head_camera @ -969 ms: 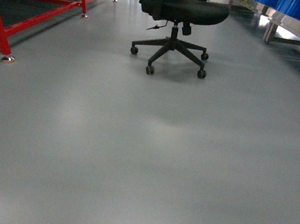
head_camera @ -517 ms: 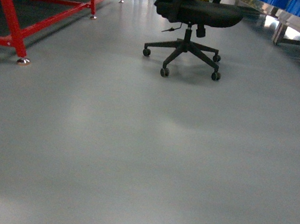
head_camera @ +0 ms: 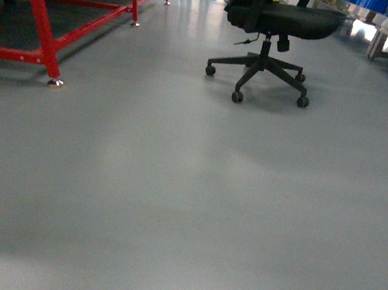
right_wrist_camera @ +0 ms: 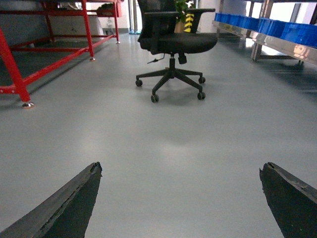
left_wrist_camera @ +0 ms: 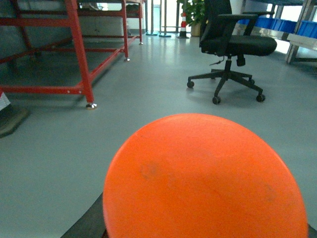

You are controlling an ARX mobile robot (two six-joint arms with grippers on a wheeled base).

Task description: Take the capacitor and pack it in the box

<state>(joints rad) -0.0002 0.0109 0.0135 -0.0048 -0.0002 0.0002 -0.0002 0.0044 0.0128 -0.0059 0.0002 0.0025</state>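
Note:
A round orange capacitor (left_wrist_camera: 203,178) fills the lower half of the left wrist view, right in front of the camera. My left gripper (left_wrist_camera: 200,230) is shut on it; only one dark finger (left_wrist_camera: 89,225) shows, at the capacitor's lower left, and the rest is hidden behind it. In the right wrist view my right gripper (right_wrist_camera: 181,171) stands open over bare grey floor, with nothing between its two dark fingertips. Neither gripper appears in the head view. The box is out of view.
A black office chair (head_camera: 270,26) on castors stands ahead on the grey floor. A red metal frame (head_camera: 42,21) with a foot (head_camera: 55,83) is at the left. Blue bins (right_wrist_camera: 277,22) on a steel rack line the far right.
In the head view the chair and the red frame have slid to the right, so the view has swung left. No gripper entered the head view.

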